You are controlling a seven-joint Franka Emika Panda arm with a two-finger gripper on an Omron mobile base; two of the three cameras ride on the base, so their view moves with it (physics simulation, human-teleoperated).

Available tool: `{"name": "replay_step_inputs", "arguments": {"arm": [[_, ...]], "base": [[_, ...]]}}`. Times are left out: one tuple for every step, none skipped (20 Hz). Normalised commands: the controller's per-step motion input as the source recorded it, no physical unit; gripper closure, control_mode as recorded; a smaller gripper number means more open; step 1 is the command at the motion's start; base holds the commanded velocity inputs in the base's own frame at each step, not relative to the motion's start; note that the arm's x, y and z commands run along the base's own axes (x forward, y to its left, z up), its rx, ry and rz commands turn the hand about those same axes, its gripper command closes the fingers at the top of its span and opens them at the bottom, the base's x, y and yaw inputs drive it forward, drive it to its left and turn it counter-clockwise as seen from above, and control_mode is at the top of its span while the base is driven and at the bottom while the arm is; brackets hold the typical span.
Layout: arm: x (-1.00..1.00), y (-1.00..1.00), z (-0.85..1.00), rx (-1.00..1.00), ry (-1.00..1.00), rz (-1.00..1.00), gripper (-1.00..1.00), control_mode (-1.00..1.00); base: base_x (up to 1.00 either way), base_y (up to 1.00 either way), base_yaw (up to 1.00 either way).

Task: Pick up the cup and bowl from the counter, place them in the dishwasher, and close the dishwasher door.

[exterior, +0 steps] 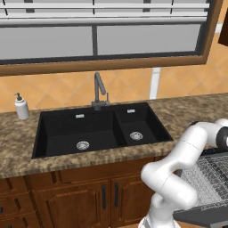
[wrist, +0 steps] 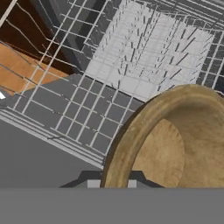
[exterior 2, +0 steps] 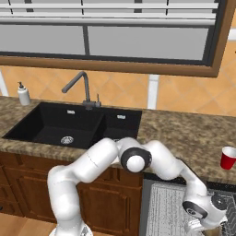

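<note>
Tan bowl (wrist: 175, 144) sits clamped in the gripper (wrist: 109, 183), hanging just over the dishwasher (wrist: 144, 57) rack; release it tilted and it could tip, while the cup (exterior 2: 227, 158) waits up on the surface (exterior 2: 184, 133)

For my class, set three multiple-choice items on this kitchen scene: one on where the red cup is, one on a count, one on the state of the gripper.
1. Where is the small red tapered cup?
A. in the black double sink
B. on the speckled brown counter
C. in the wire rack

2. How many basins has the black double sink?
A. one
B. two
C. three

3. What is the state of the gripper?
A. open and empty
B. shut on the cup
C. shut on the round tan-brown bowl

Key:
1 B, the cup stands on the counter at the right edge of the right base view.
2 B, a divider splits the sink into two basins, each with a drain.
3 C, the hand view shows the bowl's rim between the fingertips, over the grey wire-mesh dishwasher rack.
</note>
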Motion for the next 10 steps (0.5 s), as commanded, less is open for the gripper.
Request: {"name": "replay_step_inputs", "arguments": {"arm": [[0.0, 0.11, -0.76, 0.0, 0.0, 0.0, 1.0, -1.0], [0.0, 0.18, -0.79, 0.0, 0.0, 0.0, 1.0, -1.0], [0.0, 0.25, -0.72, 0.0, 0.0, 0.0, 1.0, -1.0], [0.0, 0.28, -0.59, 0.0, 0.0, 0.0, 1.0, -1.0], [0.0, 0.23, -0.58, 0.0, -0.01, 0.0, 1.0, -1.0], [0.0, 0.2, -0.51, 0.0, -0.02, 0.0, 1.0, -1.0], [0.0, 0.18, -0.49, 0.0, -0.04, 0.0, 1.0, -1.0], [0.0, 0.16, -0.46, 0.0, -0.03, 0.0, 1.0, -1.0], [0.0, 0.14, -0.46, 0.0, -0.02, 0.0, 1.0, -1.0], [0.0, 0.12, -0.45, 0.0, -0.02, 0.0, 1.0, -1.0]], "base": [[0.0, 0.0, 0.0], [0.0, 0.0, 0.0], [0.0, 0.0, 0.0], [0.0, 0.0, 0.0], [0.0, 0.0, 0.0], [0.0, 0.0, 0.0], [0.0, 0.0, 0.0], [0.0, 0.0, 0.0], [0.0, 0.0, 0.0], [0.0, 0.0, 0.0]]}}
